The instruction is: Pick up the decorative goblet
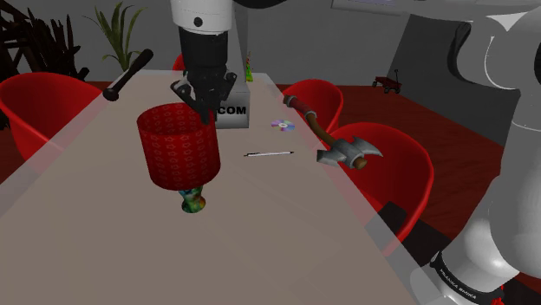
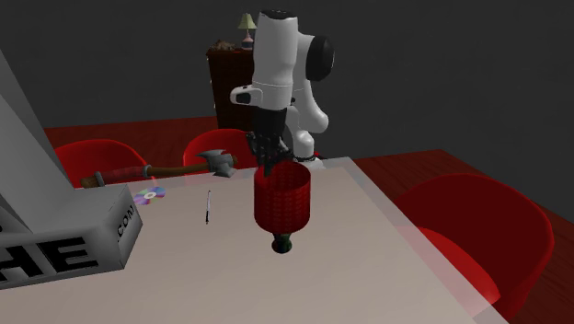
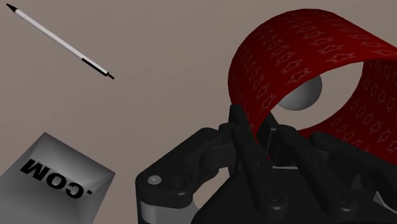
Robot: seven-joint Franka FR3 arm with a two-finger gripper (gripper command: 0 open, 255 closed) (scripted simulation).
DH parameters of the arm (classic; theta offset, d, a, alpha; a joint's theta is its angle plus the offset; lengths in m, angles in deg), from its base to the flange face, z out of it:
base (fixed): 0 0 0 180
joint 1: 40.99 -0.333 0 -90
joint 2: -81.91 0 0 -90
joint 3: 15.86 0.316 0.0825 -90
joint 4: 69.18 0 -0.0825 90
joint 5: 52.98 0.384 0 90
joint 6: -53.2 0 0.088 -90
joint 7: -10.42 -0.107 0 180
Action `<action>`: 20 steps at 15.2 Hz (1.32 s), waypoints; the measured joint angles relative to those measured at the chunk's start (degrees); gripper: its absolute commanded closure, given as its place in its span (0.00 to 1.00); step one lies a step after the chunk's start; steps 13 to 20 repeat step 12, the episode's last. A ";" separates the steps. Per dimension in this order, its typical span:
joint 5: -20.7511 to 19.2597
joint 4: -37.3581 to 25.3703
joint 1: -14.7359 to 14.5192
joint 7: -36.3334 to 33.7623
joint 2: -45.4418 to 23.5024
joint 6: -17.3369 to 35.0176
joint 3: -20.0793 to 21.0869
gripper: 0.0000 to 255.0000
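The long pale worktop is the biggest thing here. Red chairs stand along both of its long sides. The white arm comes down over the middle of the worktop.

A grey box with black letters that read ".COM" sits on the worktop, just behind the arm in the shoulder view.

Next is the goblet. Its cup is big, round and red, with little star shapes all over it. Under the cup is a short stem with many colours. The goblet hangs upright over the middle of the worktop, in front of the grey box. I cannot tell if its foot touches the worktop.

The black claw is pinched tight on the rim of the goblet. In the wrist view one finger is inside the red cup and the other is outside, with the red wall squeezed between them.

An axe with a grey head lies at the edge of the worktop on the shoulder view's right. A grey stick with a black end lies at the far edge on the shoulder view's left.

A thin white pen lies between the goblet and the axe. A small shiny disc lies near the box, a little beyond the pen.
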 measured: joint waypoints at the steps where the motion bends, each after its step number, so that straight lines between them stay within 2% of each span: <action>1: -0.02 -0.72 -0.10 0.10 -0.05 -0.67 0.01 1.00; 11: -2.65 -15.05 -4.20 0.75 -4.32 -11.01 -0.23 1.00; 20: -2.77 -15.78 -4.38 0.84 -4.48 -11.57 -0.26 1.00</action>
